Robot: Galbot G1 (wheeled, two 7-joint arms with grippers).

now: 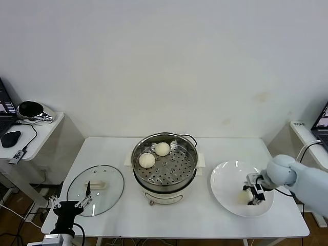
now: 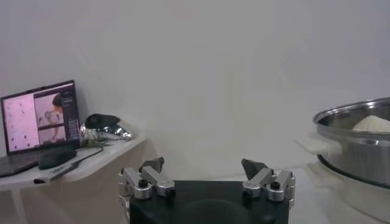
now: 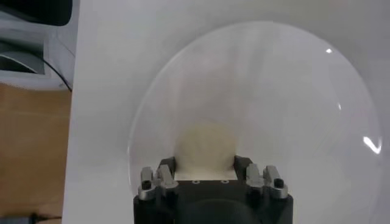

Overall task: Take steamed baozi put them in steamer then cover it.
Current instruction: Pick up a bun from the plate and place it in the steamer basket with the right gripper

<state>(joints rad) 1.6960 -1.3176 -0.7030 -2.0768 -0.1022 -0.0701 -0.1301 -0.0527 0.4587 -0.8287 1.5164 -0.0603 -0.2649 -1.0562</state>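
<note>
The steel steamer (image 1: 169,171) stands mid-table on its cream base, with two steamed baozi (image 1: 147,160) (image 1: 162,148) inside. One more baozi (image 1: 243,197) lies on the white plate (image 1: 225,179) at the right. My right gripper (image 1: 252,195) is shut on it, a finger pressed to each side. The right wrist view shows this baozi (image 3: 205,146) between the fingers (image 3: 167,165) of my right gripper (image 3: 205,164). The cover (image 1: 110,190), a glass lid with a cream handle, lies flat at the table's left. My left gripper (image 1: 66,207) hangs open and empty beside the cover's near edge, also seen as left gripper (image 2: 204,165).
A low side table (image 1: 36,130) with a mouse and a shiny object stands off the table's left end; the left wrist view shows a laptop (image 2: 39,115) there and the steamer (image 2: 359,131). Another stand (image 1: 307,130) sits at the far right. The plate (image 3: 274,109) nears the table's right edge.
</note>
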